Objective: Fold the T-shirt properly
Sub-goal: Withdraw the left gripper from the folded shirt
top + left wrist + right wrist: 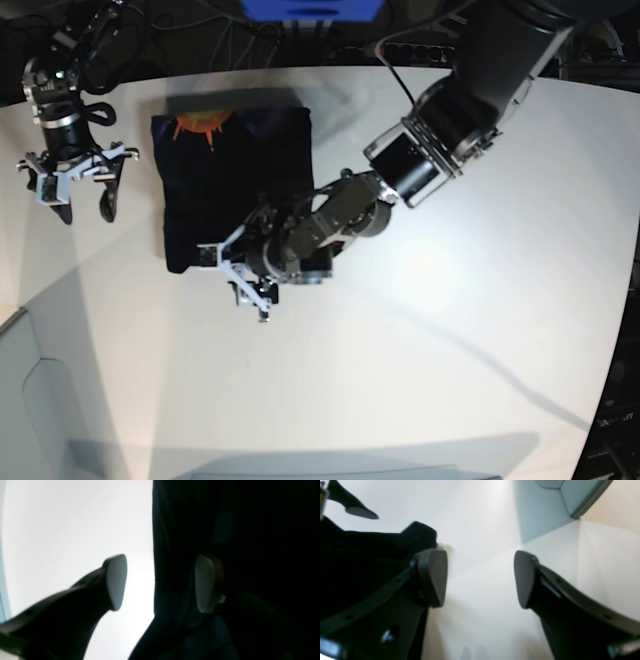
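Observation:
The black T-shirt [240,190] lies folded into a rough square on the white table [450,330]. Its orange print [195,125] shows at the far left corner. My left gripper [242,283] is open at the shirt's near edge. In the left wrist view [160,582] the jaws straddle the edge of the dark fabric [237,555]: one pad sits over bare table, the other over the cloth. My right gripper [85,205] is open and empty just left of the shirt. In the right wrist view [480,578] the shirt [357,555] lies beside its left finger.
Cables and a blue object [310,8] lie along the back edge. A pale grey panel [30,400] sits at the front left corner and shows in the right wrist view [570,495]. The left arm's forearm [440,140] stretches across the table's middle.

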